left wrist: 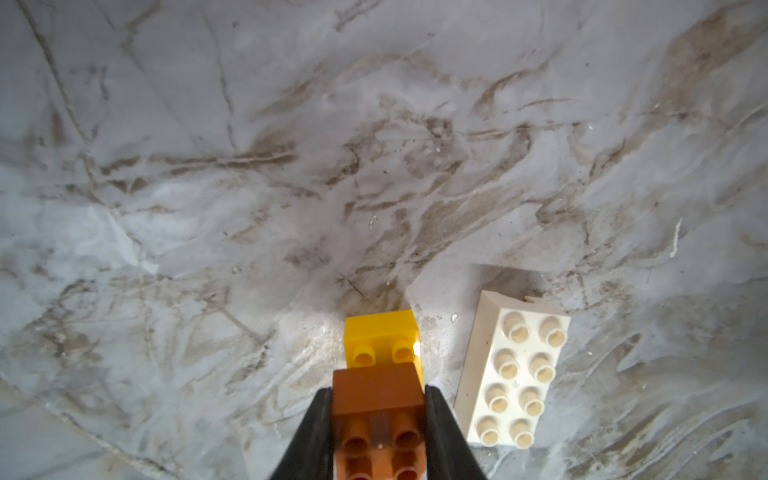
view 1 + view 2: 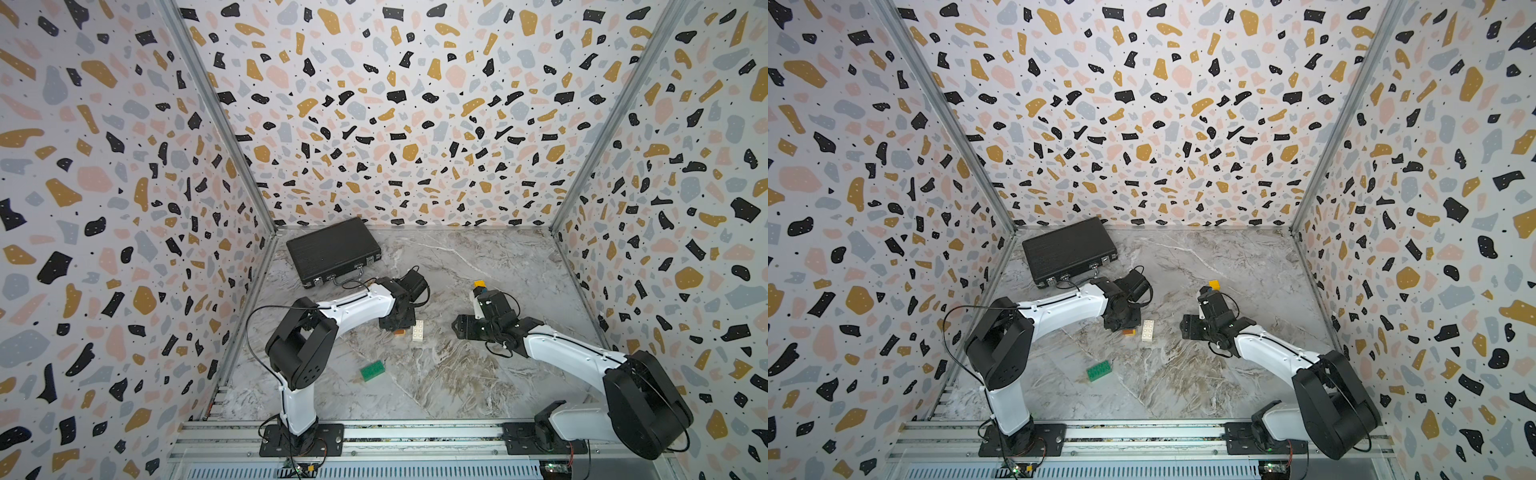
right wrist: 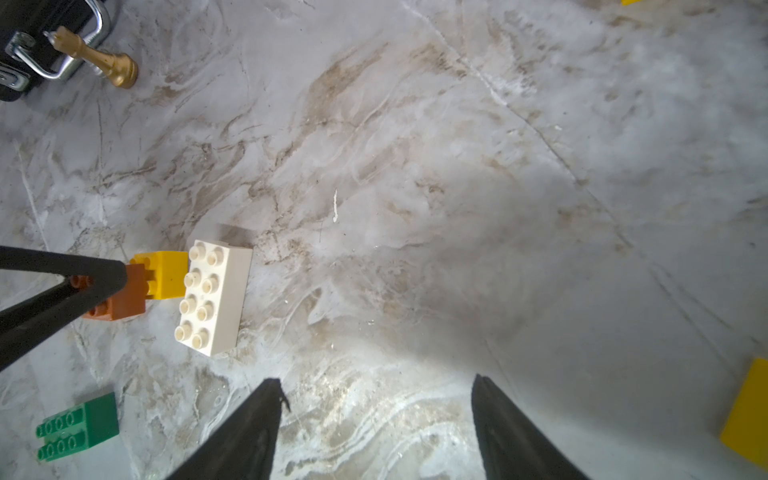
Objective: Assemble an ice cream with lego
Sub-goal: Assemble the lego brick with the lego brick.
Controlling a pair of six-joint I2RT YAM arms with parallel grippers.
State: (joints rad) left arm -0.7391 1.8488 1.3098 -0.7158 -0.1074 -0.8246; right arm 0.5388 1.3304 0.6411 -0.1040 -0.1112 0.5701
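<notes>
Green brick (image 2: 372, 370): nearest piece; lies flat and alone on the marble table (image 2: 457, 386), studs up, well apart from both arms
White brick (image 2: 418, 331): farther in, between the two arms; long eight-stud piece lying flat, studs up
Left gripper (image 1: 378, 395): down at the table just beside the white brick; jaws clamped on the brown brick (image 1: 376, 388), one black finger flat against each side
Brown brick: small square; its studs point back toward the wrist, its far end set against the studs of the small yellow brick (image 1: 380, 332)
Small yellow brick: upright on the table; its studs partly show between it and the brown one; just beside the white brick, a narrow gap showing in the left wrist view
Right gripper (image 3: 376, 380): jaws wide apart, nothing between them; over bare table across the white brick from the left gripper, touching no brick
Second yellow brick (image 2: 481, 284): farther back, just behind the right wrist in both top views; shape too small to tell
Brass piece (image 3: 99, 60): standing upright just beside the metal handle (image 3: 101, 20) of the black case (image 2: 332, 249)
Black case: farthest; shut, flat in the far left corner
</notes>
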